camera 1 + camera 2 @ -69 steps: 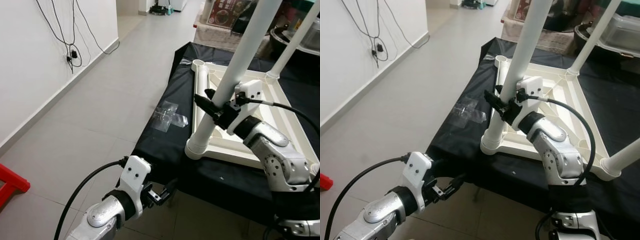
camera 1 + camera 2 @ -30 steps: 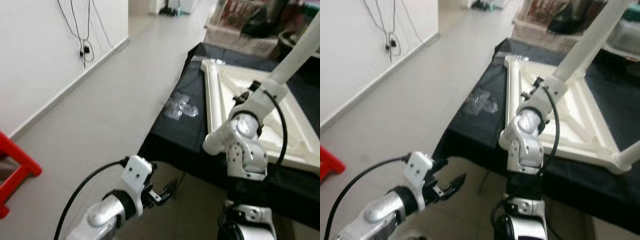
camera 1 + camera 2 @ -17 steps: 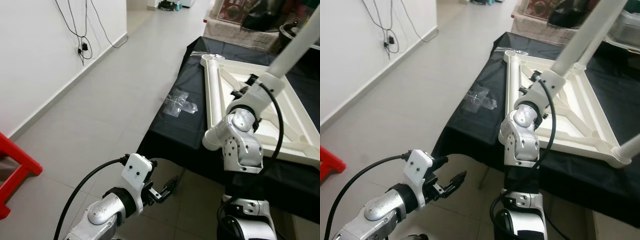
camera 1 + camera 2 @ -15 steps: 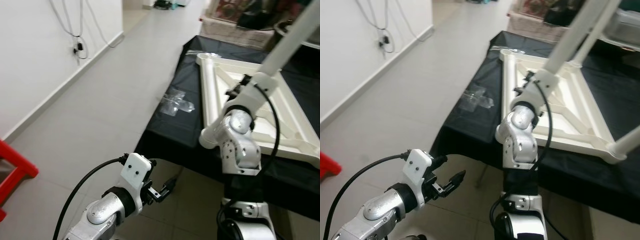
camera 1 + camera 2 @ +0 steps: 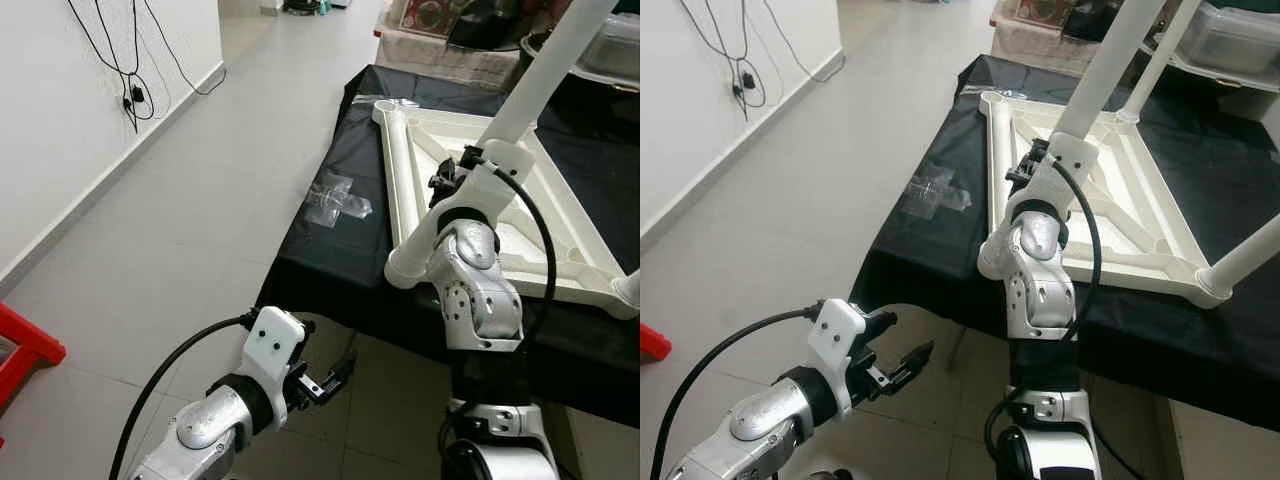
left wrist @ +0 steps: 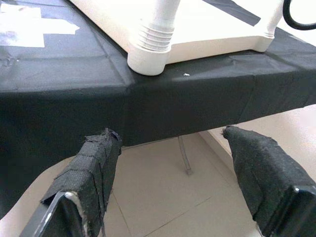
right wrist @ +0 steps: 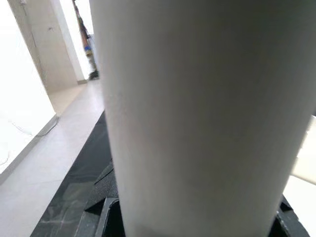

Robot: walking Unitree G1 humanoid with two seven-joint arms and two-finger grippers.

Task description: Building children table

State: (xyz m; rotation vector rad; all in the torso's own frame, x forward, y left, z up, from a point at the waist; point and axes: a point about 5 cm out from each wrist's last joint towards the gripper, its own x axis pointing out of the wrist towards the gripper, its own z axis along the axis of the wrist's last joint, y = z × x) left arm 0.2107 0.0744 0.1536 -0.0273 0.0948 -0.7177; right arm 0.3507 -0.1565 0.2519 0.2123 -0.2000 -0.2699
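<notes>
One table leg (image 5: 540, 75) in R gripper (image 5: 447, 185), L gripper (image 5: 340, 372) low, open.

Left gripper (image 6: 168, 173) fingers (image 6: 91, 170) spread wide, nothing between. Ahead: black-draped table edge (image 6: 187, 106), white leg's ribbed end (image 6: 150, 52) resting on it (frame (image 6: 217, 29) beyond). Tile floor (image 6: 163, 197) below.

Left arm low and forward, left gripper (image 5: 338, 374) with fingers (image 6: 91, 173) spread wide and holding nothing; right arm raised, elbow bent sharply upward, right gripper (image 5: 1032, 160) closed around a white table leg (image 7: 197, 123).
</notes>
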